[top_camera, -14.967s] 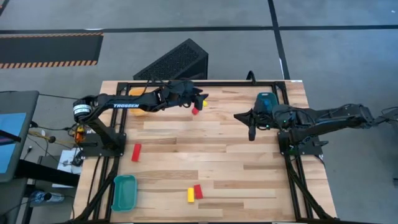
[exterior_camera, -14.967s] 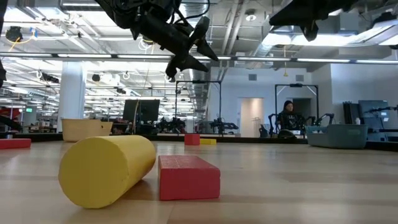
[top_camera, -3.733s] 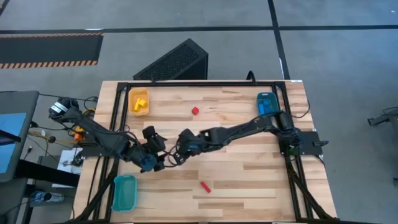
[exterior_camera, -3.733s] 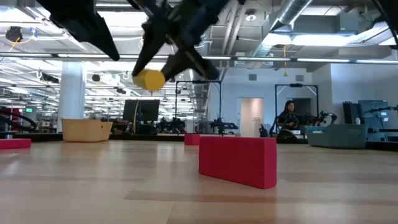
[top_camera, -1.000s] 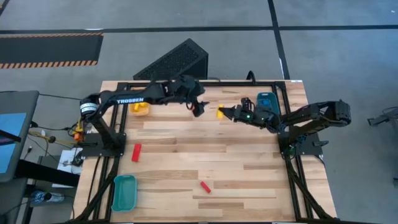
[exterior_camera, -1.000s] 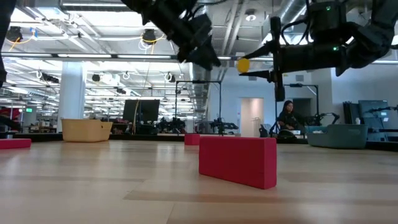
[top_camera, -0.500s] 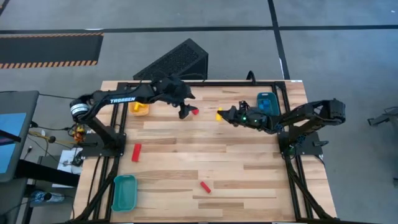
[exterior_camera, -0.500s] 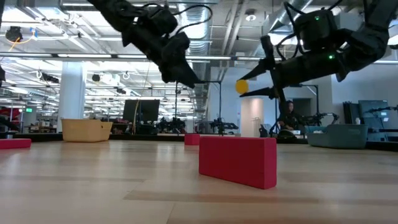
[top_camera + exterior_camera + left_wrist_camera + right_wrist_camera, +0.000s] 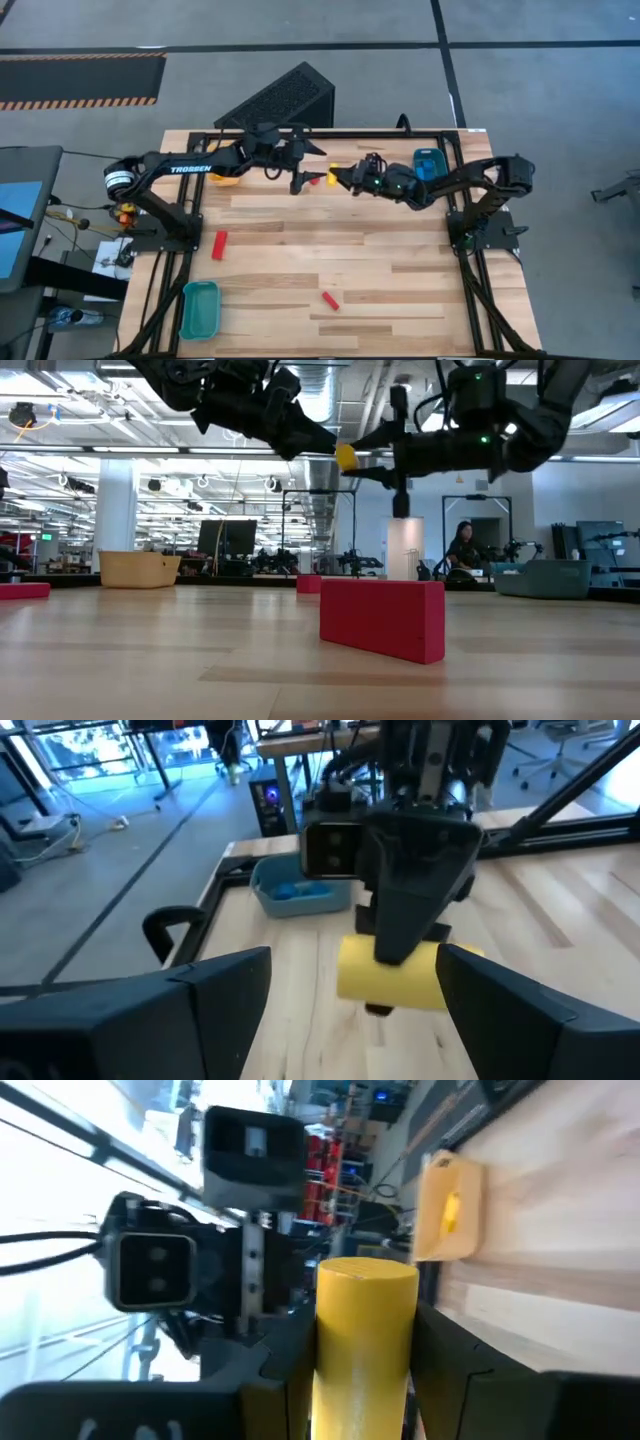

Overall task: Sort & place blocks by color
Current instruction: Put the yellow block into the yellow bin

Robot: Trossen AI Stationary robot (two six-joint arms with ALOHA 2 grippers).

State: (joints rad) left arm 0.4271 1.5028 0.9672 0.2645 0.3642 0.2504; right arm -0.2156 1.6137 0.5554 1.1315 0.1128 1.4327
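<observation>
Two dark arms meet tip to tip in the upper middle of the high view, above the far part of the pale wooden table [image 9: 350, 250]. Nearest the low camera, a red rectangular block [image 9: 382, 619] lies on the boards at the centre of that frame; in the high view it sits at lower centre, and a second red bar [image 9: 219, 244] lies at left centre.

Reaching in from the upper left, the left gripper [image 9: 306, 178] is stretched almost level, its jaws standing apart and holding nothing, its tips just beside the yellow cylinder block [image 9: 332, 178]. In the left wrist view the cylinder hangs between and just beyond the two dark fingers [image 9: 215, 982], not touched by them.

From the right, the right gripper [image 9: 340, 178] extends level with its jaws closed on the cylinder, which the right wrist view shows clamped upright between its fingers [image 9: 450, 1380].

Half a second ago the two tips were clearly apart, the left gripper angled downward near a small red cube [image 9: 314, 180]; since then the right gripper has carried the cylinder further left, and the left has levelled to face it.

Farther back, the yellow tray [image 9: 222, 178] lies behind the left arm at upper left and the blue tray [image 9: 428, 160] at upper right; a teal tray [image 9: 199, 308] sits at lower left.
</observation>
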